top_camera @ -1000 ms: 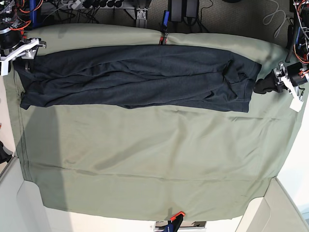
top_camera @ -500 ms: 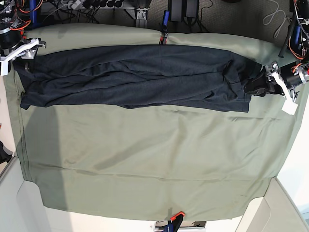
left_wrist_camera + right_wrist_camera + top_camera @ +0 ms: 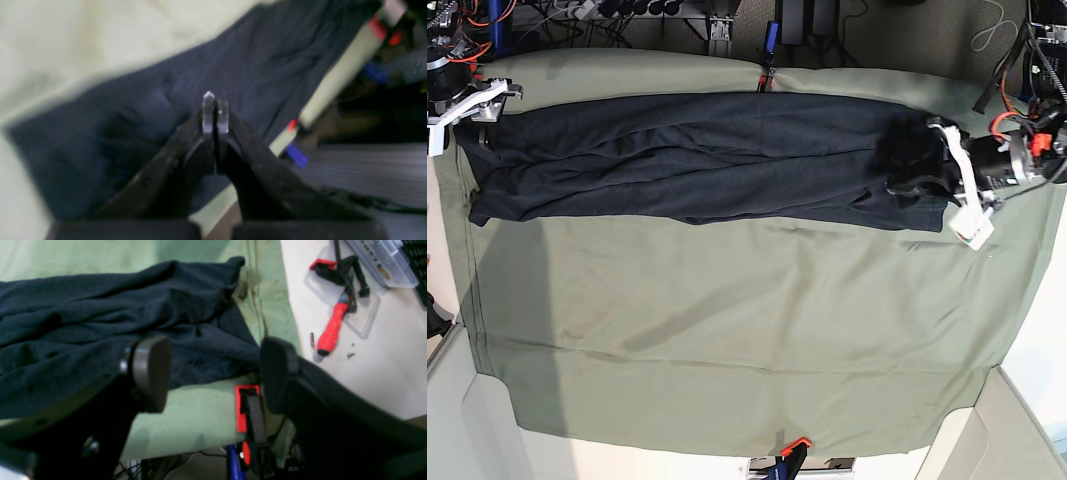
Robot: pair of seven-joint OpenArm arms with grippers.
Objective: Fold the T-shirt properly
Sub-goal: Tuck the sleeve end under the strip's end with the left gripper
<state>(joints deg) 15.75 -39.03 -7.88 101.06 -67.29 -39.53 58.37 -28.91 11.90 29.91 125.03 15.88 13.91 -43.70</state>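
Table under an olive cloth [image 3: 747, 330], dark T-shirt [image 3: 697, 160] stretched along the cloth's far edge, near half of cloth bare

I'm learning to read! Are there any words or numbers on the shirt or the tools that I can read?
No text can be read.
T-shirt: plain, no print or label showing.
Clear plastic case: faint marks, too blurred to read.
Red-handled screwdriver: no writing visible.
Green table cloth: plain.

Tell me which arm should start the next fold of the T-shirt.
Probably the left. The left gripper is shut, out over the end of the T-shirt; whether it pinches fabric is unclear. The right gripper is open at the other end, gripping nothing, beside a clamp.
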